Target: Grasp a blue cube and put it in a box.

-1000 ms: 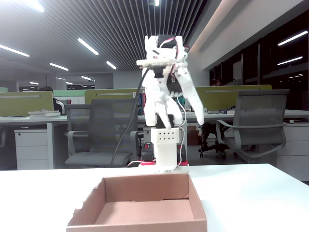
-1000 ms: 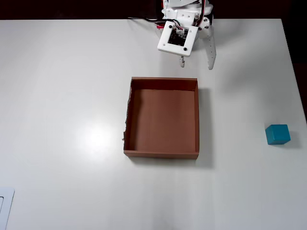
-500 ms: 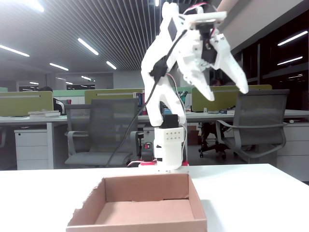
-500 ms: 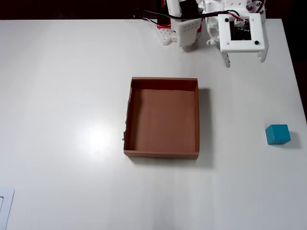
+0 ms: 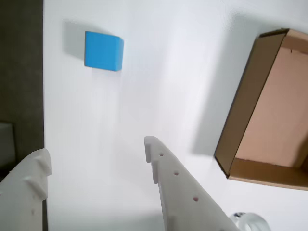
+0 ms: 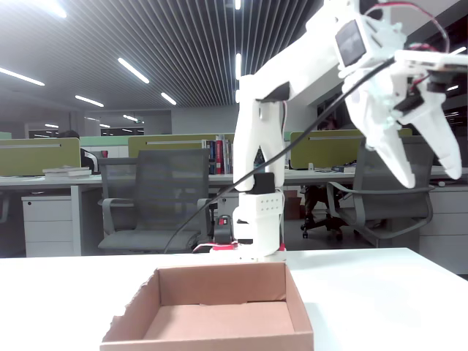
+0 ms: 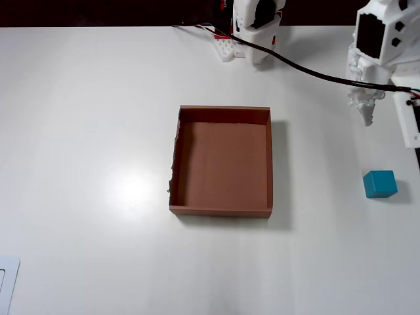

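Fingers (image 5: 180,192) of the gripper (image 5: 94,156) are spread wide with nothing between them; in the wrist view the two white toothed tips enter from the bottom edge, with bare white desk (image 5: 159,72) showing in the gap. Beyond the tips in that view, the blue cube (image 5: 103,50) lies flat on the desk close to the desk's edge, where the white surface gives way to dark floor at the picture's left. The cube is clear of the fingers and well apart from the box (image 5: 267,110), which lies at the picture's right.

In the overhead view the blue cube (image 7: 380,184) sits near the desk's right edge, about level with the box's near wall. The gripper hangs above the desk just beyond the cube, partly cut off by the frame. The box (image 7: 223,211), a shallow brown cardboard tray with a ragged left wall, is empty and lies near the desk's middle. At the desk's far edge stands the white arm base (image 7: 252,29), with a black cable (image 7: 308,69) running from it to the gripper.

In the fixed view the box (image 6: 219,338) stands nearest, the arm (image 6: 256,153) behind it reaching up and to the picture's right. Office chairs (image 6: 150,197) stand farther back.
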